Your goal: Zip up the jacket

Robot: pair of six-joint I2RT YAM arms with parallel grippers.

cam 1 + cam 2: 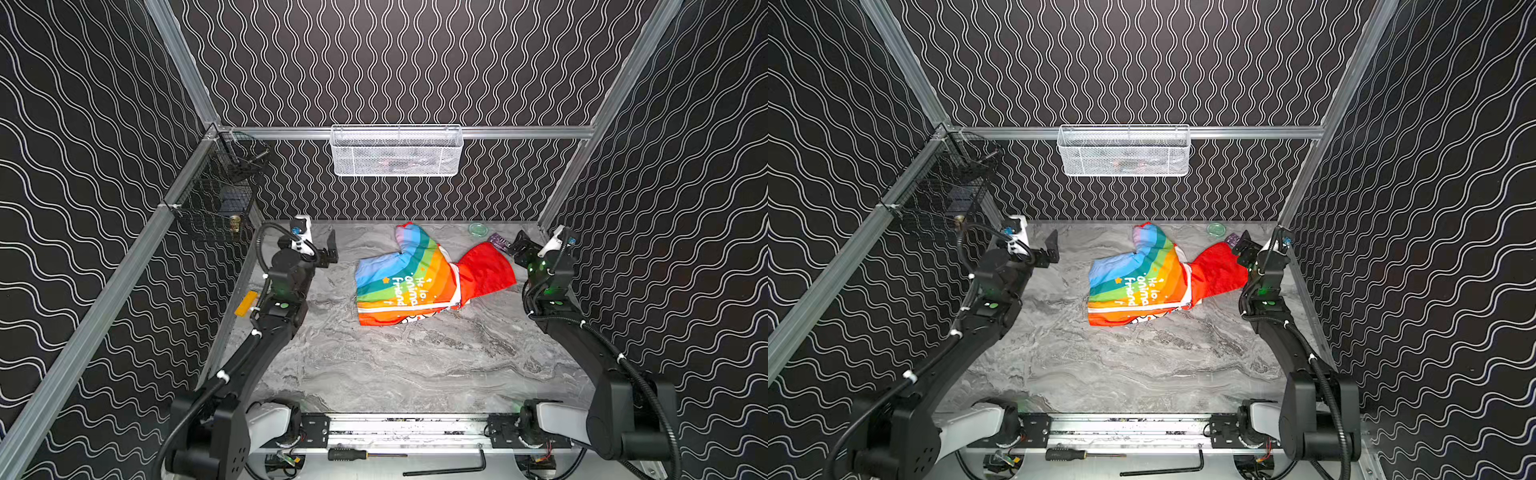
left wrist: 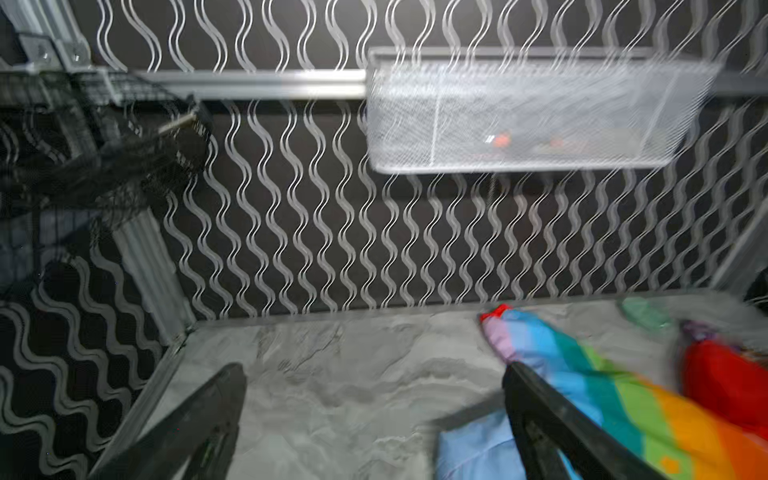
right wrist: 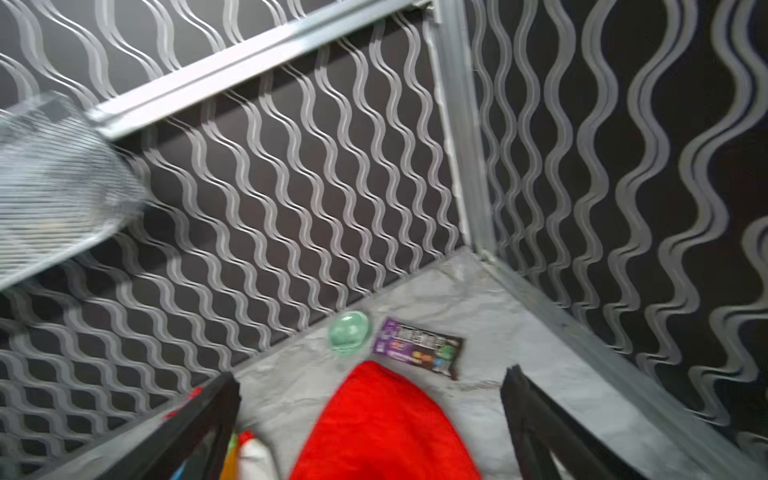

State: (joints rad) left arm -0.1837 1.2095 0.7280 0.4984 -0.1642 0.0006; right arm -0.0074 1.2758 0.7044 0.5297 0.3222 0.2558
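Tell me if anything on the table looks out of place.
The jacket lies bunched and folded over itself, not spread flat. A purple snack packet and a small green dish sit stray behind it.

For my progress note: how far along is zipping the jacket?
Done: nothing certain; the jacket lies crumpled on the table, its zipper not clearly visible. In hand: nothing; the left gripper and right gripper are open, holding nothing. Left: probably find and close the zipper.
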